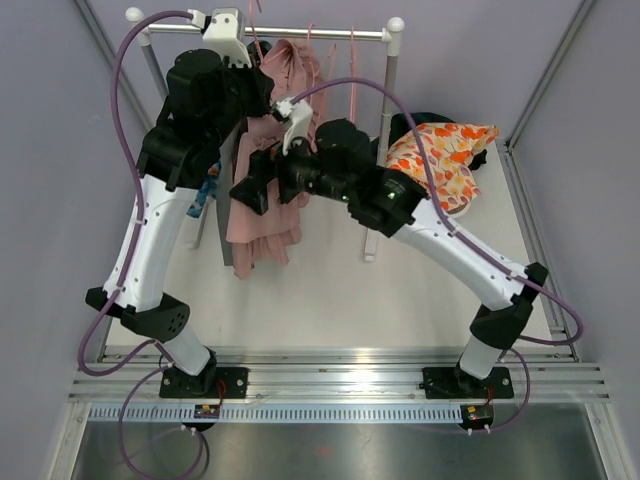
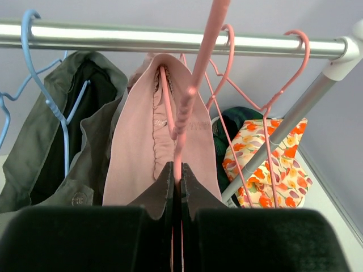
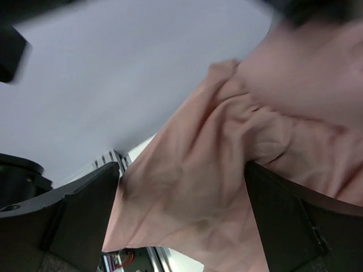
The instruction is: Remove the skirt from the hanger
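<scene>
Skirt (image 1: 262, 240), pink, hangs below the rail (image 2: 113, 37) on a pink hanger (image 2: 193, 73). Left gripper (image 2: 177, 173) is clamped on the hanger. Right gripper (image 3: 181, 209) is spread apart, with skirt fabric between its fingers (image 3: 85, 207).

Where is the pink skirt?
In the left wrist view the pink skirt hangs from the hanger in the left gripper, between the green jacket on the left and empty pink hangers on the right.

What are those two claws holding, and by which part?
Left claw pinches a pink hanger by its thin bar. Right claw: open around the pink skirt, not clamping.
</scene>
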{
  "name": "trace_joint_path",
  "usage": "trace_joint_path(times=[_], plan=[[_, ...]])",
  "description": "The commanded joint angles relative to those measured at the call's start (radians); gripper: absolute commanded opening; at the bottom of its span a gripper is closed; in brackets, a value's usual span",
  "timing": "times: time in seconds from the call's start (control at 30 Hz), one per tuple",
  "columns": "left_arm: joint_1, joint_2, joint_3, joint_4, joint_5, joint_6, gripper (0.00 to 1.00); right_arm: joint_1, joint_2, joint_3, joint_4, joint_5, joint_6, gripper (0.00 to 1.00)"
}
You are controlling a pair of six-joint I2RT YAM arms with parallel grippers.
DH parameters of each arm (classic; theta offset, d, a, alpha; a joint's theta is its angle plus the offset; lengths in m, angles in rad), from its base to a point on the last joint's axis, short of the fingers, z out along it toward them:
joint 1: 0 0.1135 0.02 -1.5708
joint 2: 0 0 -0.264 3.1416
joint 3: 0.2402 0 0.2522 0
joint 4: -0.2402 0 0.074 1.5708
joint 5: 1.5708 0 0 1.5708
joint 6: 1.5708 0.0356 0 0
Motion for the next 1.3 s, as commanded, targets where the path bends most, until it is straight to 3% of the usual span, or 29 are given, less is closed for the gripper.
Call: trace_joint_path(times=[0.0,0.1,0.17,0.27,0.3,0.33,0.5,0.73,0.87,1.03,1.27], plan=[[-0.004,-0.081,-0.020,0.096,-0.004,-0.023,0.00,0.047,0.035,0.050,-0.020,0.105,-0.008,0.99],[-0.005,-0.098,-0.043,0.108,-0.003,-0.023,0.00,0.078,0.049,0.038,-0.017,0.133,0.012,0.99],[-0.005,-0.103,-0.043,0.102,-0.003,-0.019,0.00,0.093,0.040,-0.007,0.000,0.154,0.017,0.93],[-0.005,-0.112,-0.048,0.100,-0.003,-0.017,0.00,0.121,-0.018,-0.113,0.044,0.217,0.021,0.48],[-0.007,-0.117,-0.053,0.102,-0.003,-0.017,0.00,0.124,-0.034,-0.139,0.053,0.225,0.028,0.11],[-0.005,-0.123,-0.062,0.105,-0.004,-0.016,0.00,0.134,-0.049,-0.195,0.069,0.243,0.034,0.00],[-0.004,-0.125,-0.041,0.096,-0.043,0.023,0.00,0.242,-0.182,-0.372,0.078,0.297,0.032,0.00],[-0.004,-0.091,0.018,0.096,-0.098,0.069,0.00,0.447,-0.282,-0.564,0.003,0.488,0.133,0.00],[0.002,-0.069,0.053,0.112,-0.113,0.078,0.00,0.551,-0.281,-0.579,-0.035,0.553,0.167,0.00],[0.002,-0.046,0.092,0.108,-0.118,0.076,0.00,0.575,-0.256,-0.604,-0.043,0.585,0.193,0.00],[0.037,-0.045,0.096,0.221,-0.210,0.094,0.00,0.651,-0.148,-0.562,-0.063,0.617,0.233,0.00]])
